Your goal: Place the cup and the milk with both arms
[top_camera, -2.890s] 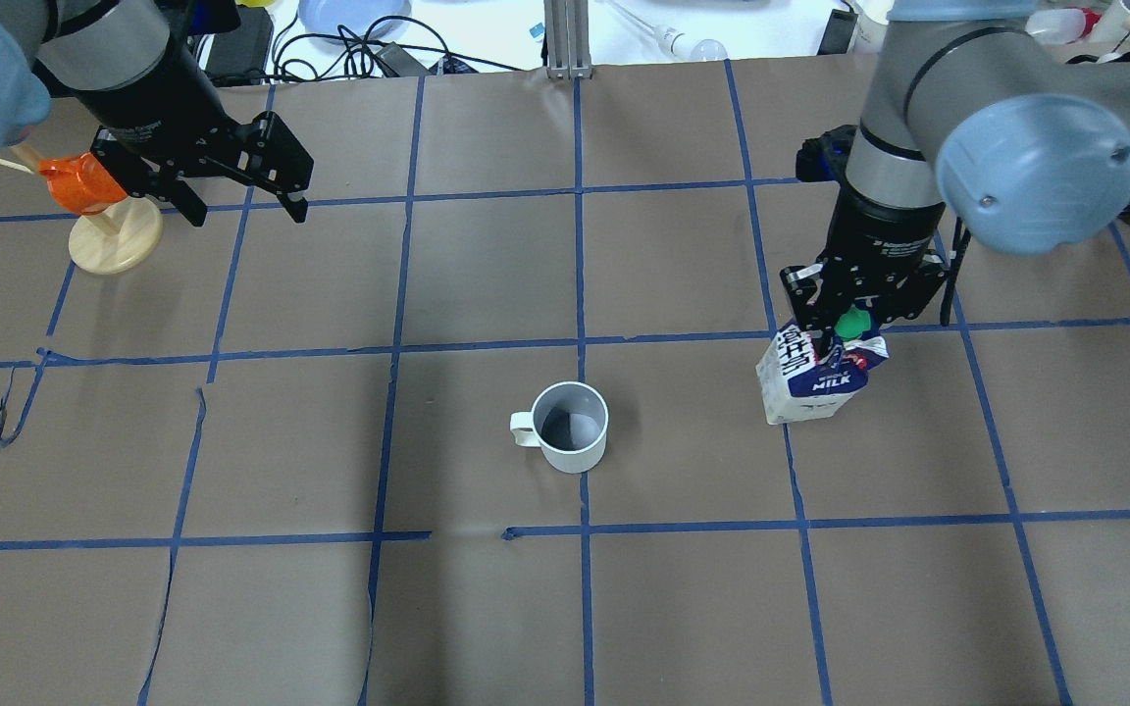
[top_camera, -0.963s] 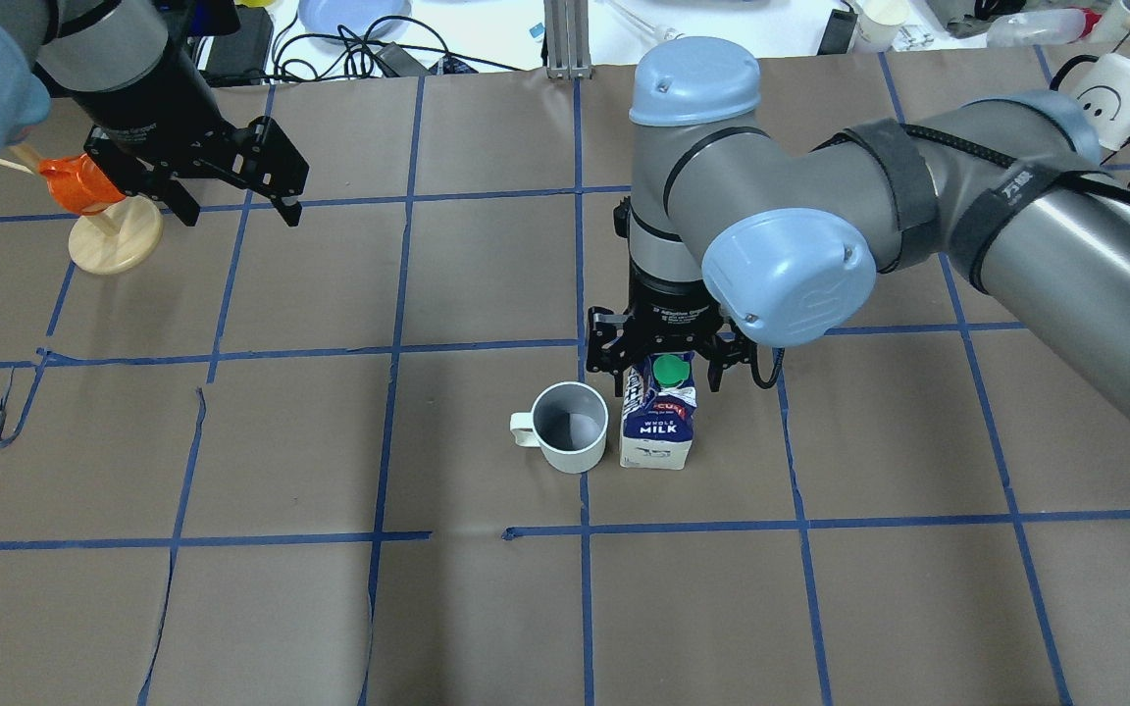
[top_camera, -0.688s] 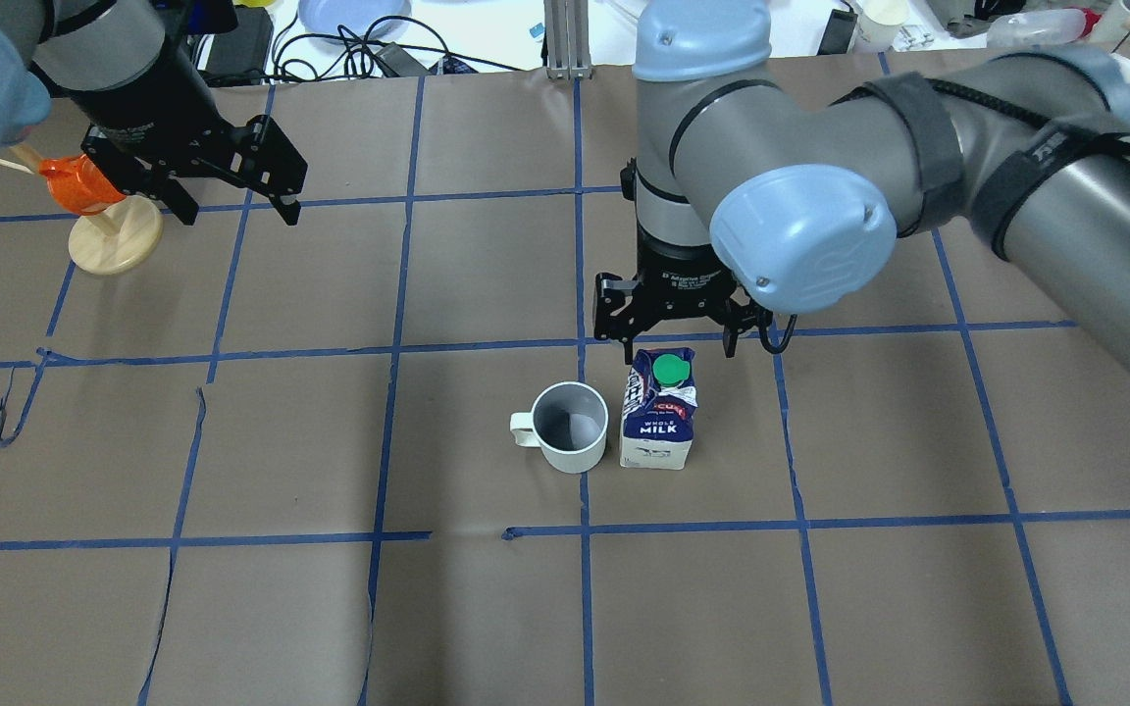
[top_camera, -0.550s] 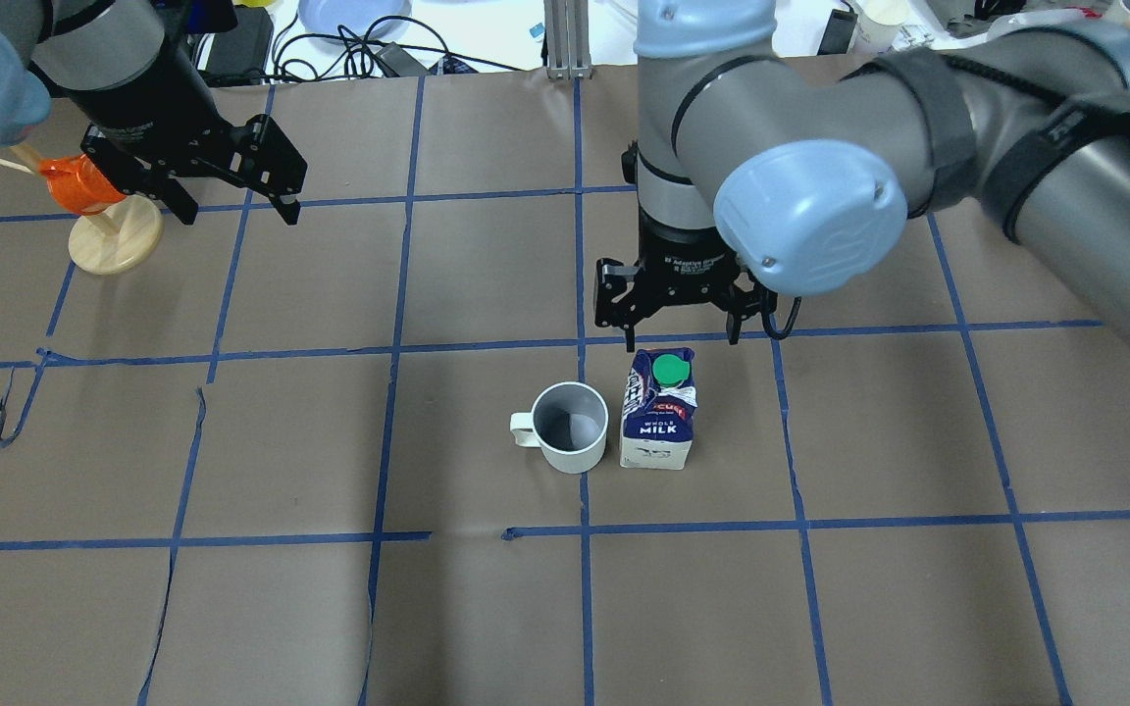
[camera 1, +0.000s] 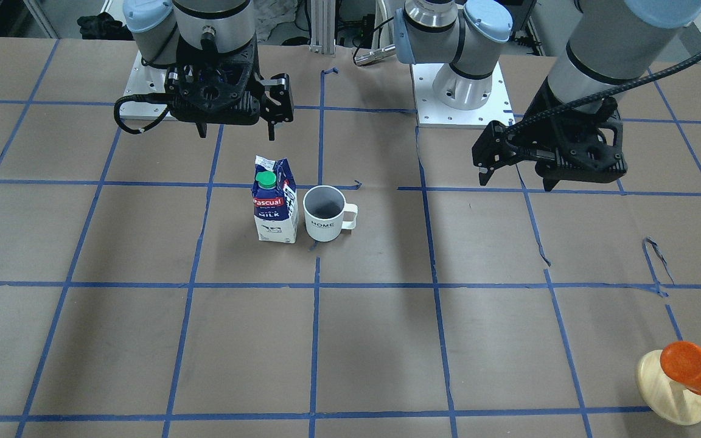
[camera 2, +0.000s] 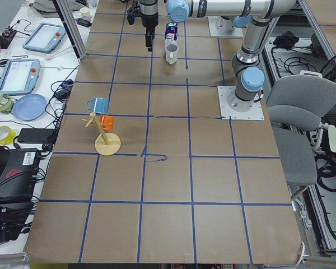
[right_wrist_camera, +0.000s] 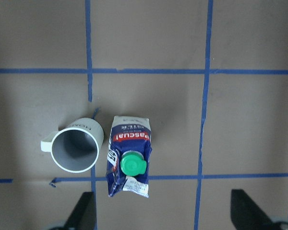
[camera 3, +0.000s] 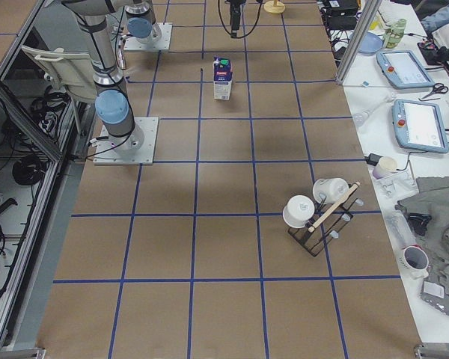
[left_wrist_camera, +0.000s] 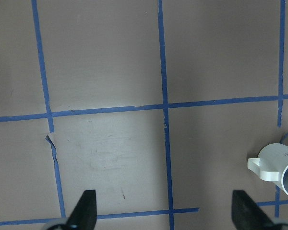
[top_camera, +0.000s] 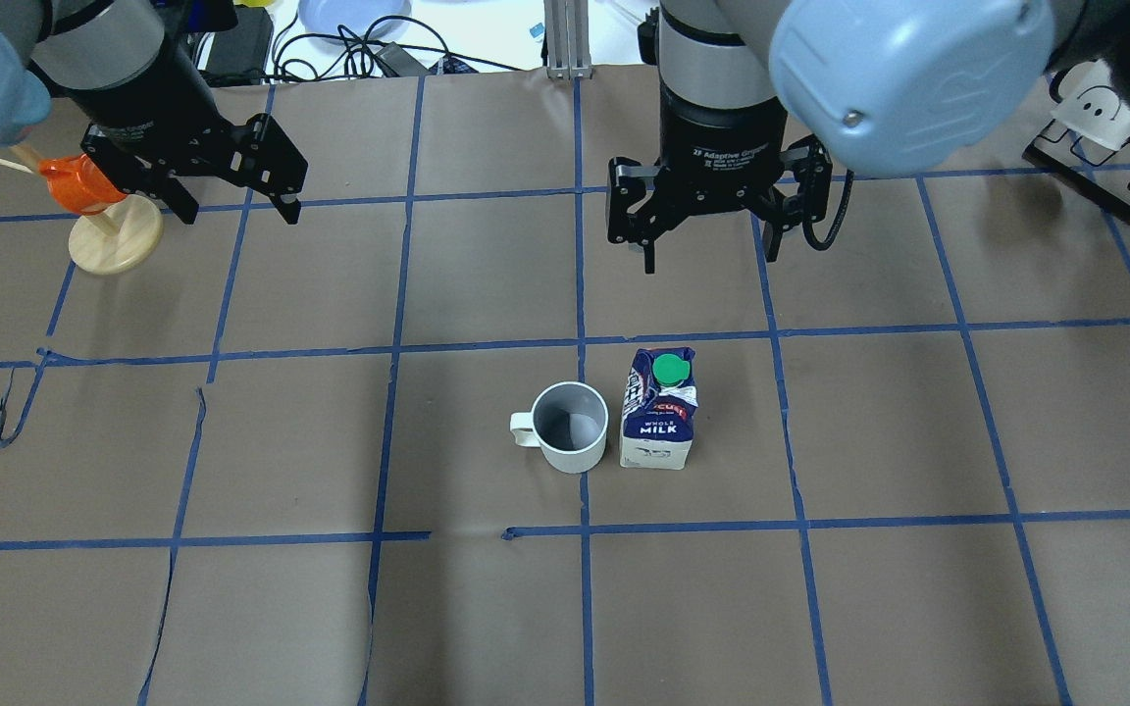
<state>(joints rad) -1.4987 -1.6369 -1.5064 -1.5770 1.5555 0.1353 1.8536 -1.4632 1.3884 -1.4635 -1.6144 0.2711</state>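
Note:
The white cup [top_camera: 570, 427] with a dark grey inside stands upright near the table's middle, handle towards my left; "HOME" shows in the front view [camera 1: 325, 213]. The milk carton [top_camera: 658, 412] stands upright right beside it, green cap up; both show in the right wrist view, cup [right_wrist_camera: 77, 149] and carton [right_wrist_camera: 129, 160]. My right gripper [top_camera: 712, 257] is open and empty, raised above and beyond the carton. My left gripper [top_camera: 241, 211] is open and empty, far off at the back left. The left wrist view catches the cup's edge [left_wrist_camera: 283, 167].
An orange object on a wooden disc stand [top_camera: 104, 211] sits just beside my left gripper at the back left. A black rack with white mugs [top_camera: 1104, 108] stands at the back right. Brown paper with blue tape lines covers the table [top_camera: 330, 608].
My right gripper carried the milk carton from the right to beside the cup, set it down, opened, and has risen and drawn back. The left arm has barely moved.

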